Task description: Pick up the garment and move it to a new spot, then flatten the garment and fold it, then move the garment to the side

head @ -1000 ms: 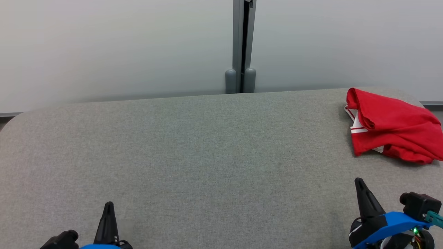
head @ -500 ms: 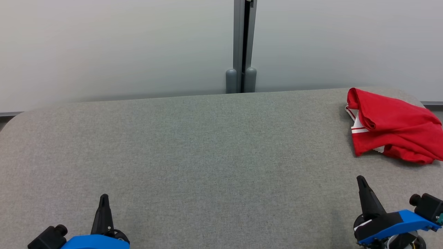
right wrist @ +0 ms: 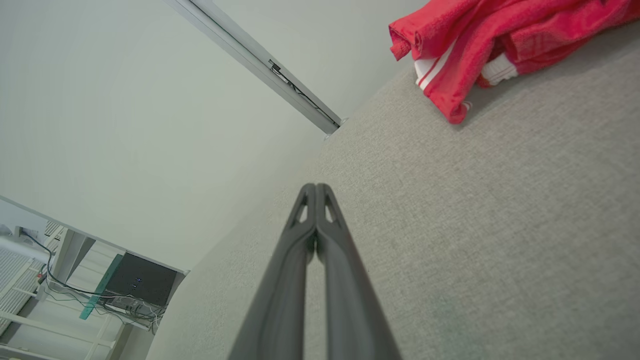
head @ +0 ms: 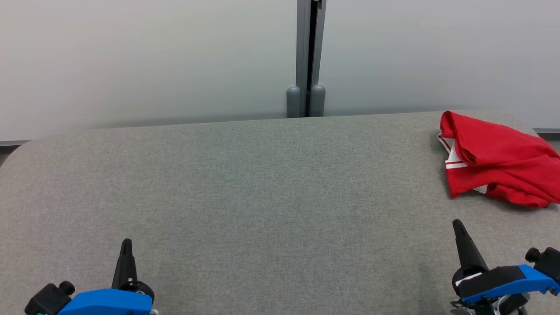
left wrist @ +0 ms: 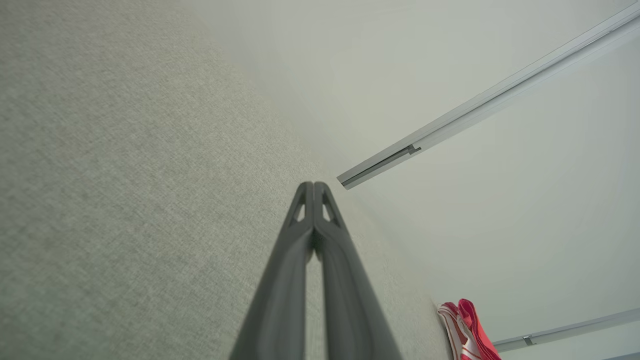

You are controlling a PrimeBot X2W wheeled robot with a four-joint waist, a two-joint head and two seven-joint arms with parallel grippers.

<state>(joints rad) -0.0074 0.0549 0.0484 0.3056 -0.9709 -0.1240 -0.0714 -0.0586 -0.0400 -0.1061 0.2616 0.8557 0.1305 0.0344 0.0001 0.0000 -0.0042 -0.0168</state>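
On table at right, crumpled garment, left gripper and right gripper clenched

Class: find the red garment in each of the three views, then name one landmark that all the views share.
Head view: red garment at far right, on the grey table's back corner.
Left wrist view: red garment in the bottom right corner.
Right wrist view: red garment at top right.
Shared landmark: the grey partition post on the wall behind.
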